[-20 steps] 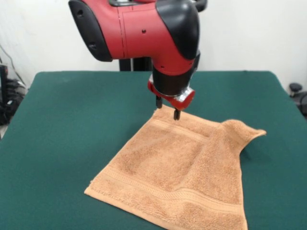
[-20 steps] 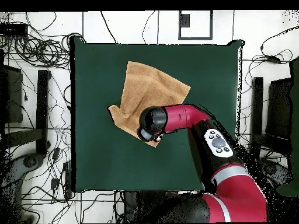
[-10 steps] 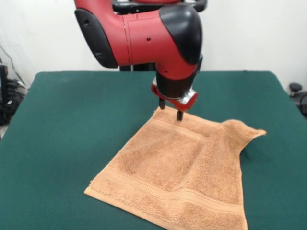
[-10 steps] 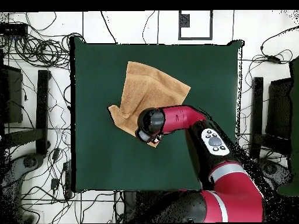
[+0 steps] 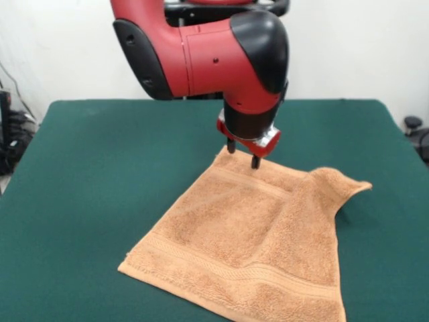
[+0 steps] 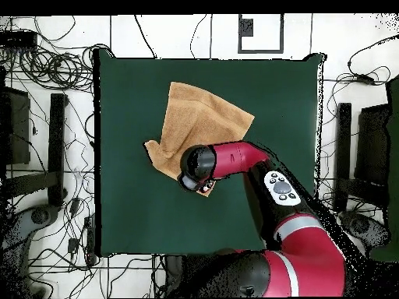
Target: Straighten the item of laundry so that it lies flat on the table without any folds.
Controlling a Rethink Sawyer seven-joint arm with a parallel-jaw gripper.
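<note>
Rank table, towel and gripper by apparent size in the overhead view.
1. Table: largest.
2. Towel: much smaller than the table.
3. Gripper: smallest, mostly hidden under the arm's wrist, so unsure.

One towel (image 5: 251,238), one table (image 5: 100,168), one arm (image 5: 201,54) with one gripper (image 5: 242,155).

Bright, even indoor light, both views sharp; the towel (image 5: 255,248) casts a soft shadow on the table (image 5: 94,174).
</note>
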